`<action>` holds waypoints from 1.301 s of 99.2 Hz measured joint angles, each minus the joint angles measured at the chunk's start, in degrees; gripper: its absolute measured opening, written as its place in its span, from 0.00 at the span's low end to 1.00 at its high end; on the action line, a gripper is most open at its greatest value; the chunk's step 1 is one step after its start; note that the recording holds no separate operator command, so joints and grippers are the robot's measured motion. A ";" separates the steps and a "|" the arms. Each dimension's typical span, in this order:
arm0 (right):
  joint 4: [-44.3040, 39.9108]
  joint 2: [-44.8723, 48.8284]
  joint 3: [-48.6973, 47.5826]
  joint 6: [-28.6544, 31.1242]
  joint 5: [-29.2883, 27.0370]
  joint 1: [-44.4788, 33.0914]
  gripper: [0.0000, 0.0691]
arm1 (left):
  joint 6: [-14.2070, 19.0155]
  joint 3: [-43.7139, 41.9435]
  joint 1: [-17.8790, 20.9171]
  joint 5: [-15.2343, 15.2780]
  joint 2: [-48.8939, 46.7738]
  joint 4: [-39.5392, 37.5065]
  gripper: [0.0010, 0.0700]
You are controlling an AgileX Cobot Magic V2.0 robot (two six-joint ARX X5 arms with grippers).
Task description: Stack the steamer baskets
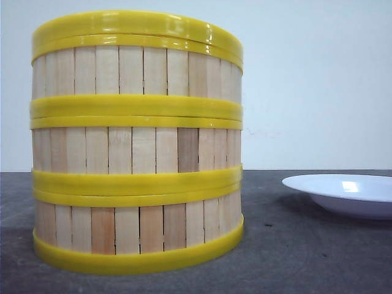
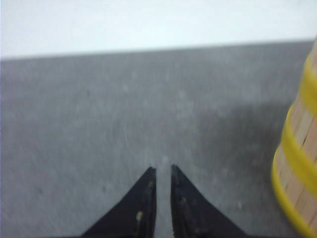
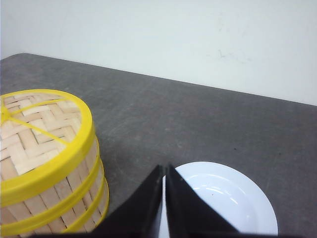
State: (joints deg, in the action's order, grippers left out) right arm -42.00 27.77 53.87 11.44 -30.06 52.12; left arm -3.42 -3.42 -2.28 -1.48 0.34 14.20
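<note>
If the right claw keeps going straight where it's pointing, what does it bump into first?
Probably the white plate. The right gripper points over its near rim, fingertips almost together. Depth is hard to judge, so it might pass above onto the gray table.

I'm seeing the steamer baskets (image 1: 137,144) showing pale vertical wood slats, a few darker brown, w/ thick glossy yellow rims banding each tier. On top, the woven lid (image 3: 34,124) is showing a tan herringbone weave w/ yellow rim & yellow ribs. The plate (image 3: 233,198) is reading plain white. The table (image 1: 306,257) is looking dark grey, the wall (image 1: 306,79) off-white. Both grippers' fingers (image 2: 188,208) are looking black.
</note>
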 joint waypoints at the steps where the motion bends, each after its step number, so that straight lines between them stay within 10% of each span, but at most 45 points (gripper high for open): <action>1: -0.02 0.00 0.00 0.00 0.02 0.00 0.00 | -0.04 0.04 0.02 0.09 0.02 -0.09 0.02; 129: -0.04 0.00 0.00 -0.02 0.02 0.00 0.00 | -0.02 0.61 0.02 0.09 -0.09 -1.40 0.02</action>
State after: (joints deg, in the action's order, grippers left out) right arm -42.04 27.77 53.87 11.42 -30.04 52.12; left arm -3.44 -2.81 -2.26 -1.39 0.25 12.80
